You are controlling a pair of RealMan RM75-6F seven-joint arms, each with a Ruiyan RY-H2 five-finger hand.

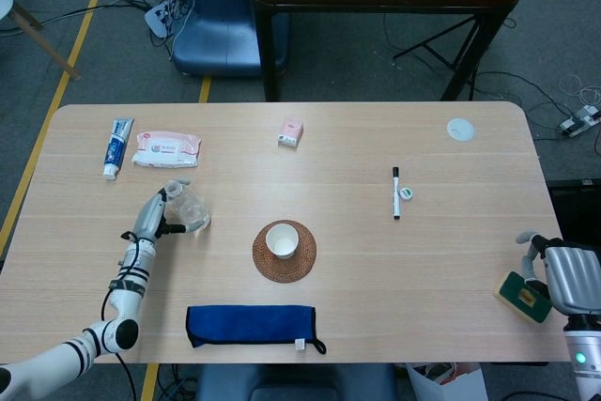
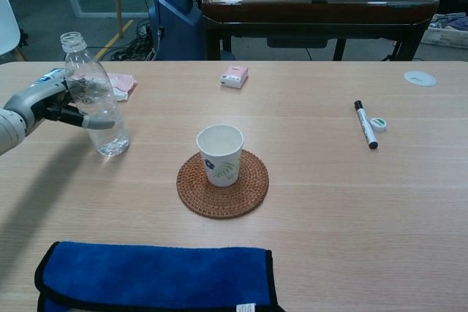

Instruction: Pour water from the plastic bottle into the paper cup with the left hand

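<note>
The left hand (image 2: 51, 104) wraps around the upright plastic bottle (image 2: 93, 100) from its outer side, fingers apparently touching it; the paper cup (image 2: 219, 154) stands well inward, on the bottle's far side.

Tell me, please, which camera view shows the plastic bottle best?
The chest view: the plastic bottle stands side-on, open neck and water level visible, the left robot hand around it. The head view shows it only from above, small and foreshortened.
</note>
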